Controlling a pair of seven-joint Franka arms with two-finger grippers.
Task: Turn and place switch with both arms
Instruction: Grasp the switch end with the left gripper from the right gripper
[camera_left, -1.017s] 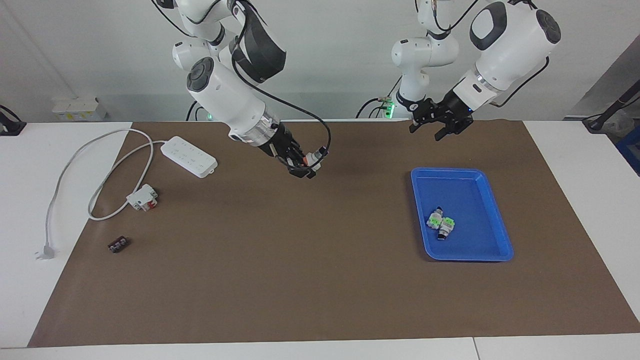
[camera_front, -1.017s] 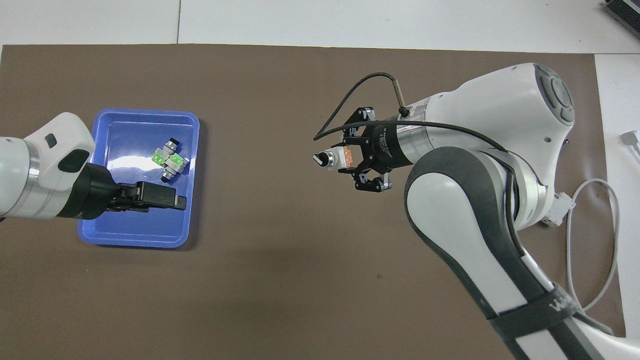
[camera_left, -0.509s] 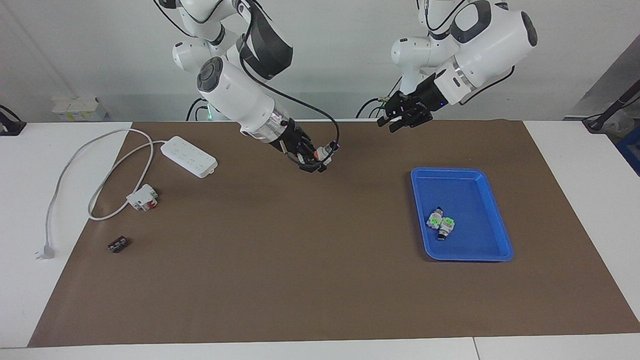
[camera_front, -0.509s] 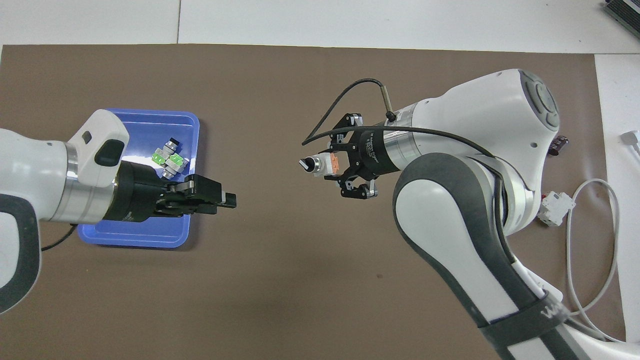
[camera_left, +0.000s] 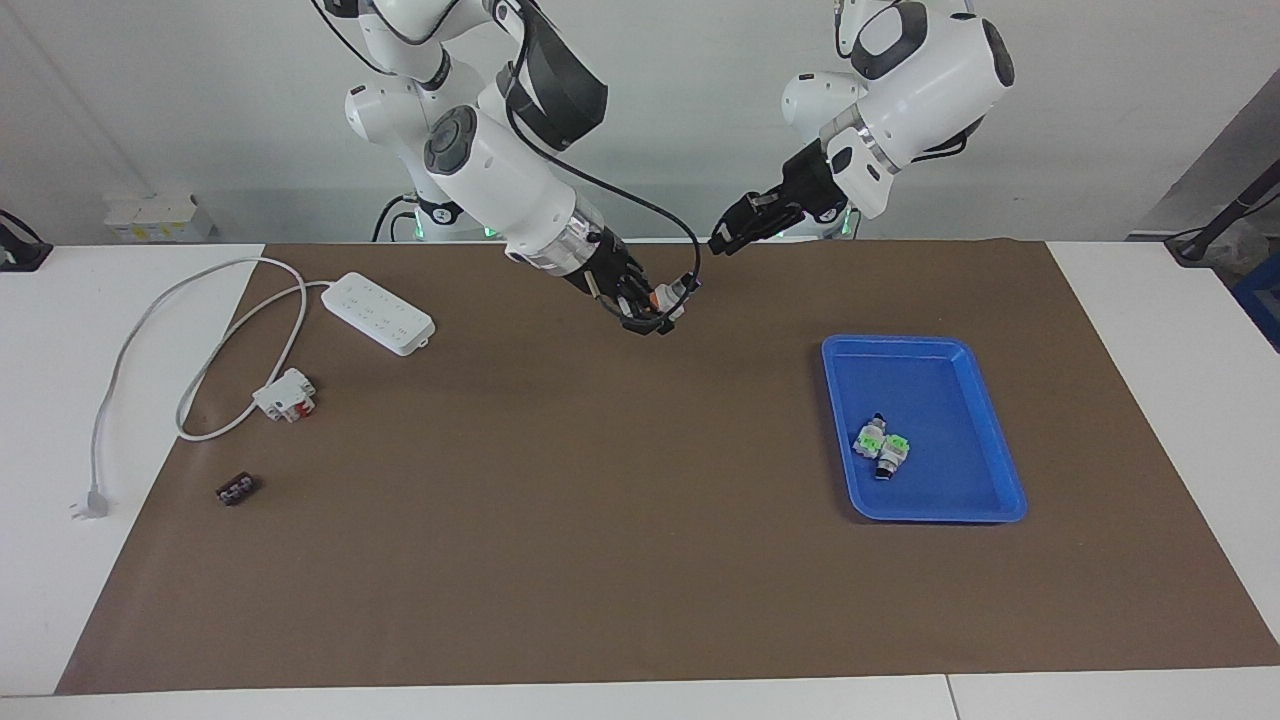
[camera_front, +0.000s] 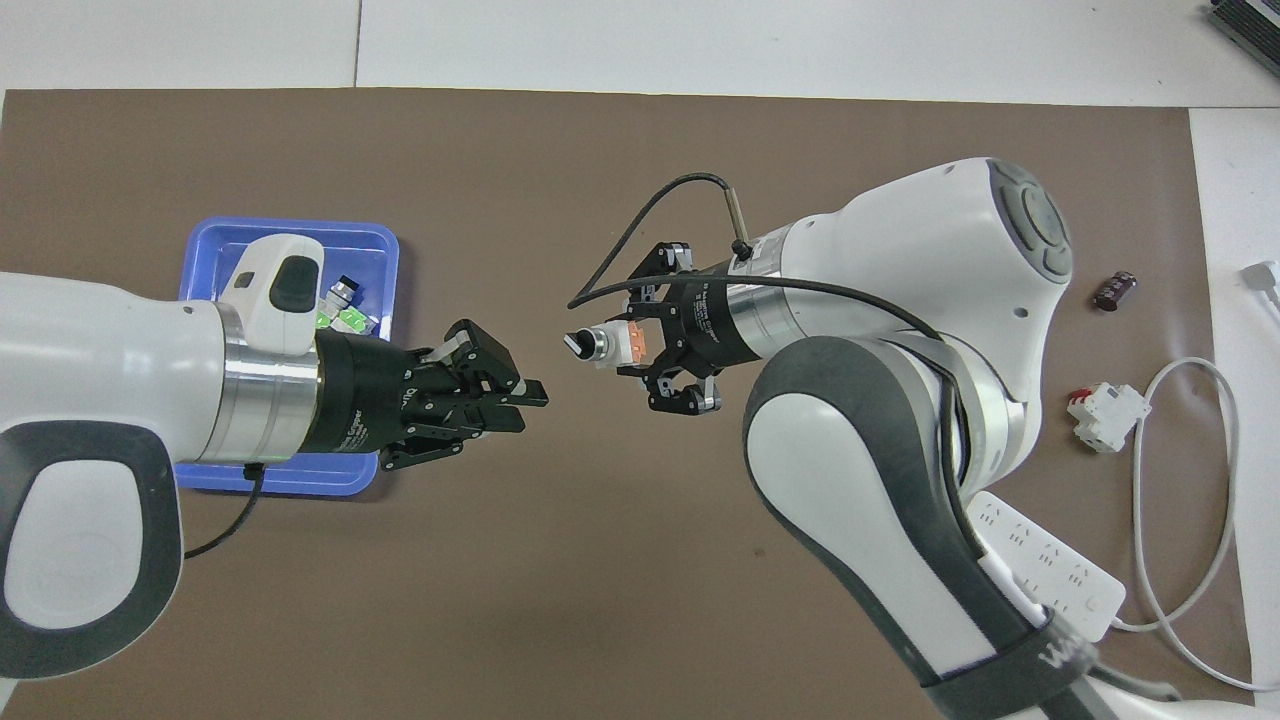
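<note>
The right gripper (camera_front: 640, 345) pinches the switch (camera_front: 612, 343) in the air over the brown mat (camera_left: 600, 520), and the left gripper (camera_front: 525, 405), near it, has its fingers partly open.

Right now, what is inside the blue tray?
Two green switches lie together in the blue tray, nothing else. In the overhead view the left arm covers the tray's nearer part, but the facing view shows it bare.

switches (camera_left: 668, 297) 3 — tray (camera_left: 985, 420) 1 — power strip (camera_left: 378, 312) 1 — arms (camera_left: 510, 190) 2
</note>
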